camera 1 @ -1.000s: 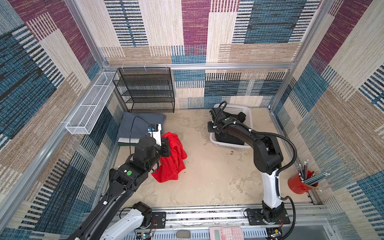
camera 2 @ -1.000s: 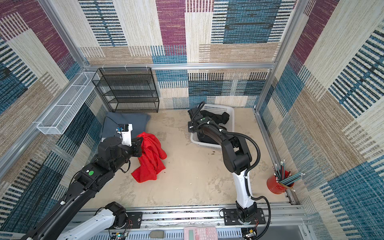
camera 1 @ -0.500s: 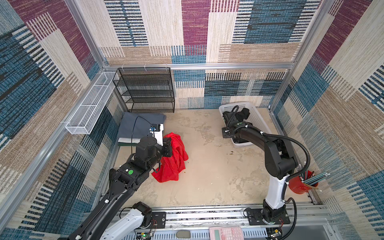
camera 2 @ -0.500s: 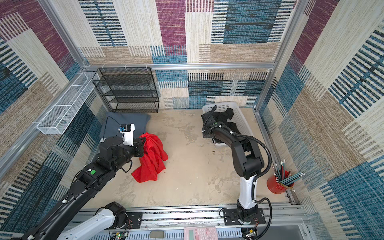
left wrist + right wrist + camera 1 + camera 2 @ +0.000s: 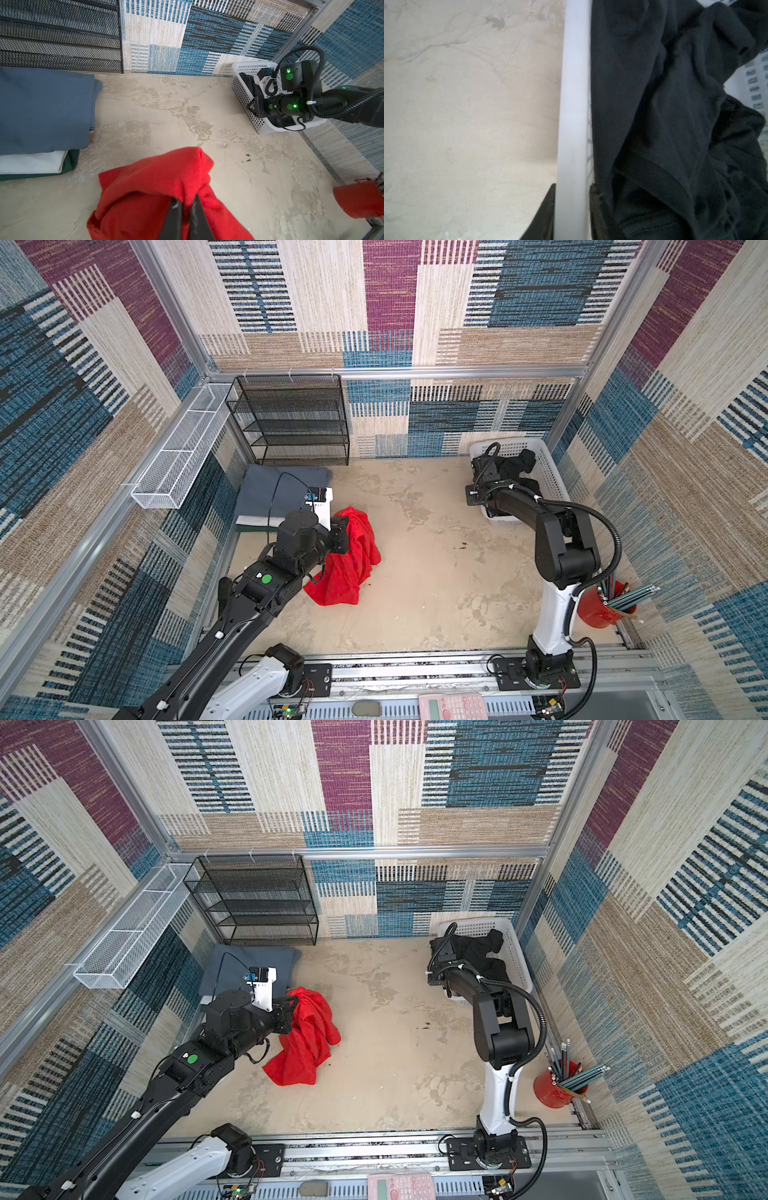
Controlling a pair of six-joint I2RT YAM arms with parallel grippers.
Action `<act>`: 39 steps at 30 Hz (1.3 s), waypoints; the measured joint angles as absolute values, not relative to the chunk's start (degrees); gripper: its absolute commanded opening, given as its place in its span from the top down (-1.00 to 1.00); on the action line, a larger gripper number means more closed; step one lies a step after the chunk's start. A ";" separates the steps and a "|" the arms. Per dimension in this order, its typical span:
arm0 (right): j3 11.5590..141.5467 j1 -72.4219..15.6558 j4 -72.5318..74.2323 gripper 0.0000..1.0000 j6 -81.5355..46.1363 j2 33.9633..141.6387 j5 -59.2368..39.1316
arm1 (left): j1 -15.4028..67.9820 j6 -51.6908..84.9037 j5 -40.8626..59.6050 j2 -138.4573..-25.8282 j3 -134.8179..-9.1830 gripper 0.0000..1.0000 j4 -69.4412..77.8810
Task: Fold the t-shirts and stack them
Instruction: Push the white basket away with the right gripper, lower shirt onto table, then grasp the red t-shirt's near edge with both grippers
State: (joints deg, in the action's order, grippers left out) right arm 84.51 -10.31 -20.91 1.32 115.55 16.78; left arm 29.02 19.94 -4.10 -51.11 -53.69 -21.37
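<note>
My left end effector [image 5: 185, 199] is pinched tight on a fold of the red t-shirt [image 5: 149, 187]. The shirt hangs from the grip in a crumpled bunch, with its lower part resting on the worktop [image 5: 415, 580], left of centre in both top views. Just behind it lies a folded stack: the grey t-shirt [image 5: 41, 108] on top, the white t-shirt [image 5: 31, 164] under it and the dark green t-shirt [image 5: 71, 164] at the bottom. My right end effector [image 5: 572, 188] clamps the rim of the white basket [image 5: 573, 93] on the side facing the open worktop, one finger outside and one inside. The black t-shirt [image 5: 664, 124] lies rumpled inside the basket, near the back right corner.
</note>
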 measured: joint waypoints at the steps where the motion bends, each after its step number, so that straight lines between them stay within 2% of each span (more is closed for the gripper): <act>1: 85.14 -10.17 -20.84 0.42 1.69 116.01 16.78 | 29.02 19.97 -4.08 -51.20 -53.74 1.00 -21.37; 10: 91.81 -8.01 -20.88 0.39 3.95 120.86 19.68 | 29.04 19.97 -3.88 -51.48 -54.70 1.00 -21.56; 11: 92.51 -8.01 -21.04 0.17 4.34 121.34 20.23 | 29.04 19.99 -3.84 -51.62 -54.85 1.00 -21.78; 13: 93.38 -7.99 -21.21 -0.66 4.73 121.91 21.45 | 29.04 20.01 -3.55 -51.86 -54.98 1.00 -21.85; 15: 93.91 -7.84 -21.61 -1.00 5.58 121.95 22.63 | 29.04 20.40 -2.85 -52.16 -55.31 1.00 -22.20; 19: 92.84 -7.62 -22.52 -0.97 5.76 119.13 21.10 | 29.06 20.88 -2.61 -53.06 -56.05 1.00 -22.35; 25: 86.26 -7.77 -18.65 -0.97 1.98 106.83 15.66 | 29.06 21.41 -1.17 -56.12 -57.63 1.00 -22.52; 31: 69.89 -7.75 -12.71 -0.97 -5.28 91.77 6.09 | 30.02 23.68 2.85 -64.75 -61.58 1.00 -21.19; 32: 66.39 -7.75 -11.75 -0.97 -6.96 89.10 3.99 | 30.46 23.81 3.55 -67.64 -63.46 0.85 -20.51; 33: 64.12 -7.75 -10.74 -0.97 -8.08 87.42 2.59 | 30.55 23.79 3.81 -69.82 -65.12 0.47 -20.34; 35: 57.74 -7.79 -8.32 -0.97 -10.81 83.29 -1.69 | 30.83 23.75 5.30 -76.69 -71.57 -0.13 -20.88; 36: 55.22 -7.90 -7.81 -0.97 -12.12 81.73 -3.42 | 30.92 23.46 6.02 -80.27 -75.50 -0.64 -21.39; 37: 52.66 -7.99 -7.07 -0.97 -13.32 80.23 -5.17 | 30.92 22.87 6.42 -83.42 -79.29 -0.99 -22.15; 39: 48.05 -8.75 -6.11 -0.97 -15.77 77.19 -7.79 | 31.14 21.34 6.79 -88.66 -86.32 -0.96 -23.97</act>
State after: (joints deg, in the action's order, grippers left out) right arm 48.05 -8.75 -6.11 -15.77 77.19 -7.79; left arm 31.14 21.34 6.79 -88.66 -86.32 -23.97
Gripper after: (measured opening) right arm 0.986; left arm 0.668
